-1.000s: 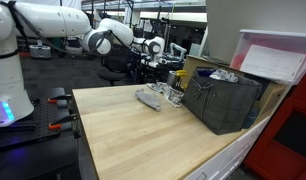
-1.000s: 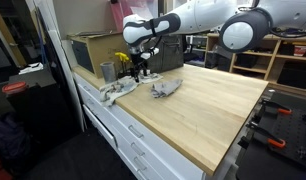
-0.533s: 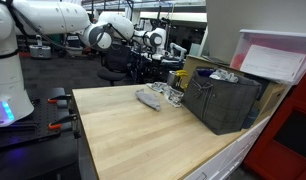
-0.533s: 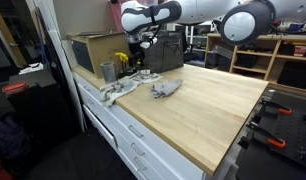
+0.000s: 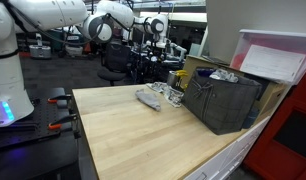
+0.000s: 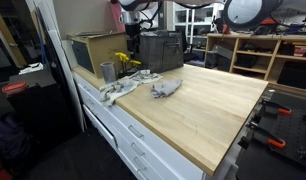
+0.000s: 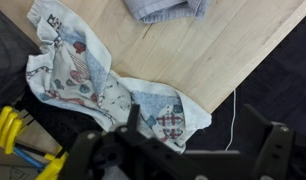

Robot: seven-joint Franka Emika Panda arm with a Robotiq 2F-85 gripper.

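big wooden table [image 5: 133,140] fills the shot, black crate [image 5: 223,100] on its far end, cardboard box [image 6: 93,50] next to it. the gripper [image 7: 178,160] hangs high over the table edge, jaws spread as wide as they go, nothing btwn them, touching nothing. straight below it in the wrist view is the patterned cloth [image 7: 83,75], crumpled at the table edge, part of it draped over the side. the grey cloth [image 7: 163,8] lies near it but apart, further in on the wood. smaller stuff: a metal cup [image 6: 107,71] and yellow-handled tools [image 7: 5,128] close by the patterned one.

my read: that cloth is limp and flat in spots, so the best bet is coming straight down on a raised fold, fingers astride the ridge, well clear of tools & cup. pinching flat fabric would prob slip.

writing: none legible. the cloth print is too blurry to make out, and there's no brand or label to read anywhere.
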